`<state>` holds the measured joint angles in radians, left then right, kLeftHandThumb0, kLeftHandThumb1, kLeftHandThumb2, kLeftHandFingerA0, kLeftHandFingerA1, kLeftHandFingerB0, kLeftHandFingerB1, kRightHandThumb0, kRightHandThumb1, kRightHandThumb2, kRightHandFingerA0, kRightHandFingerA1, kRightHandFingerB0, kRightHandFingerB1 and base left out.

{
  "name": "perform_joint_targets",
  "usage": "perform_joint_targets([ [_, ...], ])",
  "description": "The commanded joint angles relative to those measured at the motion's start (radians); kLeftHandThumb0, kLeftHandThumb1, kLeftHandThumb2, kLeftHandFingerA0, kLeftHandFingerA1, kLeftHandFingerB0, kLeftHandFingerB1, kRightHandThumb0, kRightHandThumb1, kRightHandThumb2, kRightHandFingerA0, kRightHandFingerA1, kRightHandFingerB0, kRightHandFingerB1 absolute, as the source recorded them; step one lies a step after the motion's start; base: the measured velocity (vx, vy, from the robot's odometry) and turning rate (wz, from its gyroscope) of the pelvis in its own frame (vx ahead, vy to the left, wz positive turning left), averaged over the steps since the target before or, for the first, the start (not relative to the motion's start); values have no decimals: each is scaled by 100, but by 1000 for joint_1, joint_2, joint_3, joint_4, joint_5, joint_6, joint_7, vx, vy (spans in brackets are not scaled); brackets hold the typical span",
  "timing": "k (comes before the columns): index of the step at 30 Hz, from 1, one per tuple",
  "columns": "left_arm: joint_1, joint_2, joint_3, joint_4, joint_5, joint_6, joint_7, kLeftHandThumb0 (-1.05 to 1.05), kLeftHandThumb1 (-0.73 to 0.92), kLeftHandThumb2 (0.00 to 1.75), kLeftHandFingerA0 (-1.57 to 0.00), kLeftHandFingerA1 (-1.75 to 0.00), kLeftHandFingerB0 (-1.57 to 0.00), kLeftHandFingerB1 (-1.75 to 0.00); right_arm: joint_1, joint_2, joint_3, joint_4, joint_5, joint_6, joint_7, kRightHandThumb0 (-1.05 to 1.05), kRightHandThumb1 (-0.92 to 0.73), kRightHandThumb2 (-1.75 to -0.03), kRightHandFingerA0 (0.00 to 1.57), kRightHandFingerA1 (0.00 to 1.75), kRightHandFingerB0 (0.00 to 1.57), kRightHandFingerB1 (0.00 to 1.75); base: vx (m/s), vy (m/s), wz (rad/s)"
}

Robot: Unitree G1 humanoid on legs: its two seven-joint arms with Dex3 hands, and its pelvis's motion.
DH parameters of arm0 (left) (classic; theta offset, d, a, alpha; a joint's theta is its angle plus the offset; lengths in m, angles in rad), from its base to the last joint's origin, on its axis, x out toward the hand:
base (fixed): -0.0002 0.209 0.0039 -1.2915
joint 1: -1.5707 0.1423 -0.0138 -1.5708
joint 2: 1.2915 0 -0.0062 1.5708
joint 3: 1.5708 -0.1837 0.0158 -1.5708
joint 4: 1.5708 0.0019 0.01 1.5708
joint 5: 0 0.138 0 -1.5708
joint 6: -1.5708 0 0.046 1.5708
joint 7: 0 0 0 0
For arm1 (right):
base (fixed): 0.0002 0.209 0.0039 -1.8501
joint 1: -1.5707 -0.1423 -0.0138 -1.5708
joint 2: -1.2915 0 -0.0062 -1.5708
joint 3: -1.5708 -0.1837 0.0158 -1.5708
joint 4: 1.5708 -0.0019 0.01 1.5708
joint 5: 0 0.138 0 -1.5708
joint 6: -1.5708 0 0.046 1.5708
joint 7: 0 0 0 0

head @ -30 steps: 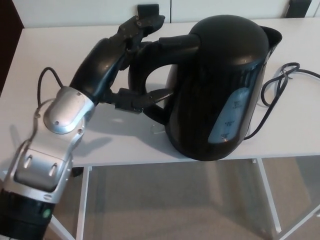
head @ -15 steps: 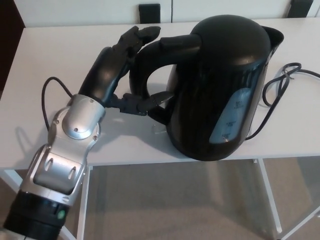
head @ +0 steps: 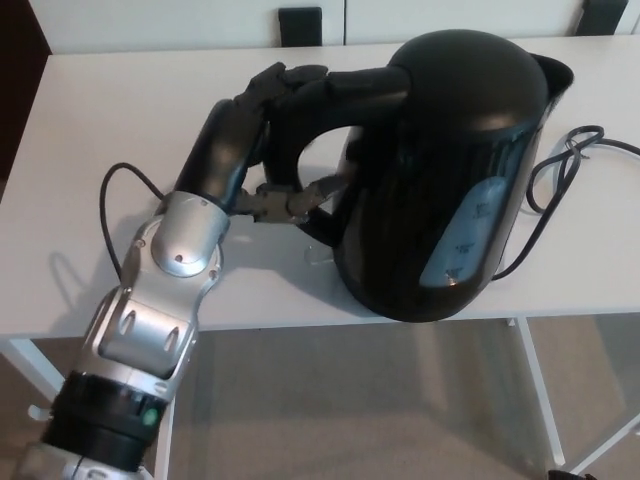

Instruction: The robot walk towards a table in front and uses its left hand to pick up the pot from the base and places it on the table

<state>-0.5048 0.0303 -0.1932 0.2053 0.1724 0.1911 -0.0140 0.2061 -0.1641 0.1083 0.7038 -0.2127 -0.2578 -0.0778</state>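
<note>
- Left hand has slid closer, its fingers and thumb now clasping the handle.
- One pot stands right of it on one table.
- One cord lies beyond the pot.

Left hand on the black pot, fingers over the handle top, thumb inside its loop.

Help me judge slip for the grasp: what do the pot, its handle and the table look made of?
Pot: probably black plastic, glossy, with soft light reflections on its side. Handle: same black, duller sheen, likely plastic too. Table: white, matte, even surface, perhaps laminate; the look leaves it open.
</note>
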Motion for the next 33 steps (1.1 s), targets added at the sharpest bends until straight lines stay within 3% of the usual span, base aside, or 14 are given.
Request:
perform_joint_targets([
  [1, -49, -59, 38, 53, -51, 15, -8, -31, 83, 66, -104, -62, -55, -38, 27, -8, 5, -11, -9, 12, 0, -3, -91, -66, 21, 40, 23, 37, 0, 0, 0],
  [2, -55, -65, 43, 61, -53, 8, -10, -31, 83, 66, -104, -62, -55, -38, 27, -8, 5, -12, -8, 13, 0, -3, -91, -66, 21, 40, 23, 37, 0, 0, 0],
  [3, -92, -80, 43, 83, -36, 5, 18, -24, 85, 66, -118, -98, -83, -53, 9, -1, -1, 5, 3, 6, 3, -3, -91, -66, 22, 41, 24, 38, 0, 0, 0],
  [4, -110, -87, 44, 95, -27, 3, 30, -24, 85, 66, -118, -98, -83, -53, 2, 1, -4, 12, 7, 2, 4, -3, -91, -66, 22, 41, 24, 38, 0, 0, 0],
  [5, -121, -98, 38, 100, -5, -12, 57, -21, 85, 65, -113, -122, -85, -77, 5, 0, -5, 10, 13, -8, 12, -4, -92, -66, 21, 41, 23, 38, 0, 0, 0],
  [6, -128, -103, 37, 106, 1, -16, 65, -21, 85, 66, -107, -131, -80, -83, 4, -1, -5, 11, 12, -8, 13, -5, -92, -66, 22, 41, 24, 38, 0, 0, 0],
  [8, -138, -108, 37, 115, 6, -20, 74, -21, 85, 66, -107, -131, -80, -83, 1, -3, -3, 12, 9, -5, 13, -5, -92, -66, 22, 41, 24, 38, 0, 0, 0],
  [9, -134, -116, 39, 117, 2, -23, 80, -18, 86, 66, -95, -136, -73, -105, 6, -6, 2, 9, 3, -3, 14, -3, -91, -66, 23, 41, 25, 38, 0, 0, 0],
  [15, -107, -140, 55, 113, -16, -22, 89, -18, 82, 67, -97, -134, -75, -104, 27, -8, 13, 3, -3, -3, 16, -1, -91, -66, 24, 41, 25, 38, 0, 0, 0],
  [20, -82, -179, 113, 88, -71, 24, 86, -16, 79, 72, -102, -144, -76, -114, 22, -17, 26, 6, -18, -11, 9, 1, -91, -66, 25, 41, 27, 40, 0, 0, 0],
  [21, -72, -226, 169, 54, -154, 78, 84, -14, 84, 70, -92, -150, -71, -104, 19, -15, 29, 9, -19, -8, 11, 2, -91, -66, 26, 41, 26, 40, 0, 0, 0],
  [28, -74, -330, 309, -30, -283, 244, 92, -17, 86, 65, -88, -149, -68, -98, 17, -11, 34, 16, -24, -10, 9, 2, -91, -66, 26, 41, 26, 40, 0, 0, 0],
  [29, -122, -352, 393, -22, -382, 287, 94, -14, 84, 68, -78, -161, -61, -117, 16, -15, 33, 8, -22, -9, 16, 2, -91, -66, 28, 43, 25, 40, 0, 0, 0],
  [33, -192, -365, 483, -24, -472, 348, 127, -17, 84, 66, -75, -164, -66, -123, 4, -11, 36, 10, -25, -4, 15, 2, -91, -66, 29, 44, 26, 40, 0, 0, 0],
])
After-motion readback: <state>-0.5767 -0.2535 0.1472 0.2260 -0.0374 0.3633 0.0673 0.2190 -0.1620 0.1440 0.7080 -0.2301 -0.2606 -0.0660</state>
